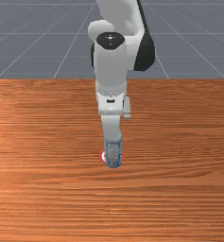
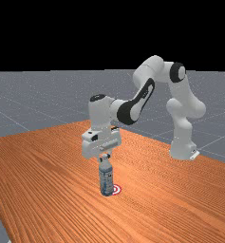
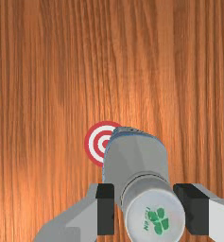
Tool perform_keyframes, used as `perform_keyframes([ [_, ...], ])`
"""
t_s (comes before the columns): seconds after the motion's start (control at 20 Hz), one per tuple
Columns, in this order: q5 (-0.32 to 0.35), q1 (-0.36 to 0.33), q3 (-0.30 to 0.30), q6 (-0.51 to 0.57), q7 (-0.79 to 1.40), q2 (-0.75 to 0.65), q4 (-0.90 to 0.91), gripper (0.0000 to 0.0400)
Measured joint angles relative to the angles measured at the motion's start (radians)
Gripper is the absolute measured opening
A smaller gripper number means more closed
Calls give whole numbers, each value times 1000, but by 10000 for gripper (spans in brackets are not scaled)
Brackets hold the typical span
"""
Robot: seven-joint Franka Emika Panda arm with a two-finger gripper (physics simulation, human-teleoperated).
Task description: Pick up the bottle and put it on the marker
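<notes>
My gripper (image 1: 112, 132) is above the table, and in the far view the gripper (image 2: 105, 158) holds the top of the bottle (image 2: 106, 179). In the wrist view the gripper (image 3: 144, 209) is shut on the bottle (image 3: 137, 156) near its white cap, which bears a green print. The bottle (image 1: 113, 153) hangs nearly upright, leaning slightly. A red and white ringed marker (image 3: 95, 144) lies partly hidden by the bottle. The marker (image 2: 117, 189) shows at the far view's right of the bottle's base. I cannot tell whether the base touches the table.
The wooden table (image 1: 47, 189) spreads around the bottle and the marker. Behind the hand in the front view, the arm (image 1: 111, 66) reaches over the table's back edge. The arm's base (image 2: 182, 149) stands at the far view's right.
</notes>
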Motion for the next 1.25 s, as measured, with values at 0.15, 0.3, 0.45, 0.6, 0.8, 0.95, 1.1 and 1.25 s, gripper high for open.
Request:
perform_keyframes([
  [0.15, 15, -13, 12, 10, -43, -22, -35, 187],
  [0.3, -2, -4, 4, 13, -21, -29, -47, 187],
  [0.45, 0, -3, 2, 17, -11, -40, -64, 187],
  [0.6, -8, -7, 7, 32, -47, -68, -110, 187],
  [0.8, -10, -5, 9, 31, -47, -76, -122, 186],
  [0.95, -10, -3, 9, 29, -41, -76, -122, 186],
  [1.1, -7, -1, 8, 46, -27, -85, -137, 186],
  [1.25, -6, -1, 8, 38, -27, -87, -139, 186],
])
